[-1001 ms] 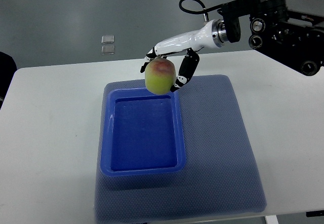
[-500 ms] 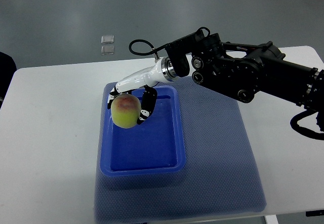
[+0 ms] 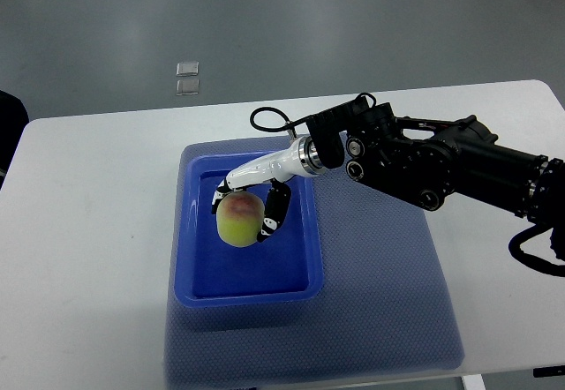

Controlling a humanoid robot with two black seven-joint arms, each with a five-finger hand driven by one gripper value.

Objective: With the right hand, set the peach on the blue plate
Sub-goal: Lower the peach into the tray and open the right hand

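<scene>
Over the blue plate [image 3: 190, 266], hand [image 3: 252, 203] grips peach [image 3: 238, 219].

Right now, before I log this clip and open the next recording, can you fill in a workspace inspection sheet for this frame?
Surface: white table with a grey-blue textured mat on it.
Job's things: blue rectangular plastic plate on the mat's left part; round yellow-green peach with a red blush over the plate's inside, whether it touches the bottom cannot be told.
Clutter: nothing seen on the table.
Hands: right hand, white with black fingers, curled around the peach; left hand not in view.
Cables: black cable loop at the right wrist.
Surroundings: grey floor with two small clear square pieces; dark object at the left edge.
</scene>
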